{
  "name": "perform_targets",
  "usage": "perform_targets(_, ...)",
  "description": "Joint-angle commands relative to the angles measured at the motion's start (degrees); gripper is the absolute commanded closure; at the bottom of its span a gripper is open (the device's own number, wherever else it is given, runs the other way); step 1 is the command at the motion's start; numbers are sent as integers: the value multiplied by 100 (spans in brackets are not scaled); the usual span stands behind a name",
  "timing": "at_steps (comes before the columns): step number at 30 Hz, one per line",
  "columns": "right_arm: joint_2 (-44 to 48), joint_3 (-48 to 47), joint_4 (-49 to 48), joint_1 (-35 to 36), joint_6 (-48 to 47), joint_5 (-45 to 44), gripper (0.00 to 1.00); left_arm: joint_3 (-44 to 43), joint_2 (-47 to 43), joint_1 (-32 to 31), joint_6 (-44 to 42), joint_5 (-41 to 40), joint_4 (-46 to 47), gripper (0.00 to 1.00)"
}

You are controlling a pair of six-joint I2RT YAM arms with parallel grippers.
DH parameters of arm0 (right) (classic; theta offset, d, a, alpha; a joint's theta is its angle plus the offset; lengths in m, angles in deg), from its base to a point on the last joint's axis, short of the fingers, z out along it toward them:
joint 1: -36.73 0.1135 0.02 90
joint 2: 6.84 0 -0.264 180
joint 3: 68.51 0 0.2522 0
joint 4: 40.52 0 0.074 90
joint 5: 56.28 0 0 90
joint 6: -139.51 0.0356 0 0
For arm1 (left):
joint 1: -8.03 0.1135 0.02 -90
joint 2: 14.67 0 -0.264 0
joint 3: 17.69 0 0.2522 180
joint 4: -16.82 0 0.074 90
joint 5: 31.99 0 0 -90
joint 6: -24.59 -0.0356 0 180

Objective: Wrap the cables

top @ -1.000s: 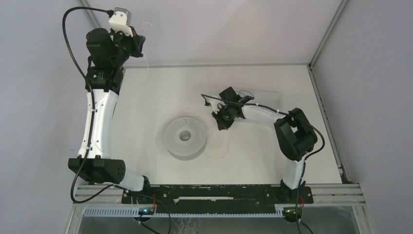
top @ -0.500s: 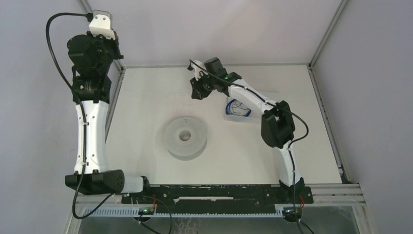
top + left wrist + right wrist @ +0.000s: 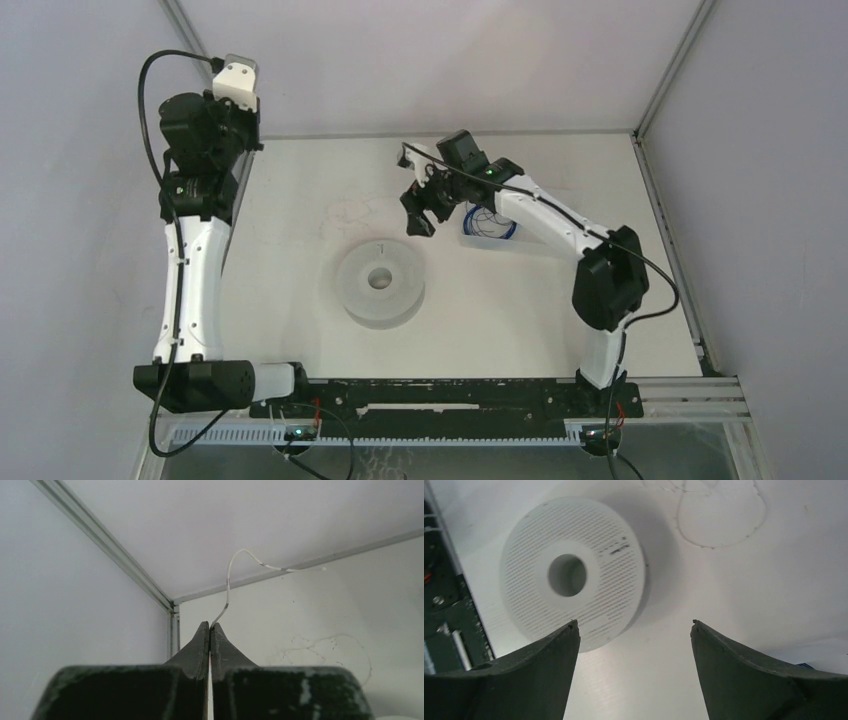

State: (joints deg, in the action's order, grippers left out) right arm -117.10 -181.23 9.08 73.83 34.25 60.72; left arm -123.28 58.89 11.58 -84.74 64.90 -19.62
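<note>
Wrapping looks barely started. Left gripper [image 3: 210,626] is clamped on the cable [image 3: 228,580] end, high at the far-left corner. The rest lies in loose loops on the table [image 3: 300,190]. Right gripper [image 3: 634,623] is spread wide and empty above the spool [image 3: 569,570]. No wraps visible.

A robotics lab test cell: a white table [image 3: 300,200] walled by plain grey panels [image 3: 450,60] in aluminium framing [image 3: 673,70], with a black mounting plate [image 3: 450,392].

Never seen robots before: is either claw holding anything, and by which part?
The left claw pinches the thin pale cable near one end; the right claw is open, empty.
</note>
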Motion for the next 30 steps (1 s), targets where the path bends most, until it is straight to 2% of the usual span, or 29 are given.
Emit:
perform_targets(1,617,400,71,435,-430,558,12,141,147,22,117,437,-155,100)
perform_targets(11,-137,188,189,1673,-396,94,8,344,255,17,683,905,-350,100)
perform_targets(19,-927,-271,488,2129,-402,-614,3,716,-26,15,690,1004,-236,100)
perform_targets(30,-1161,-128,504,2653,-915,-1627,3,998,-176,15,602,1172,-186,100)
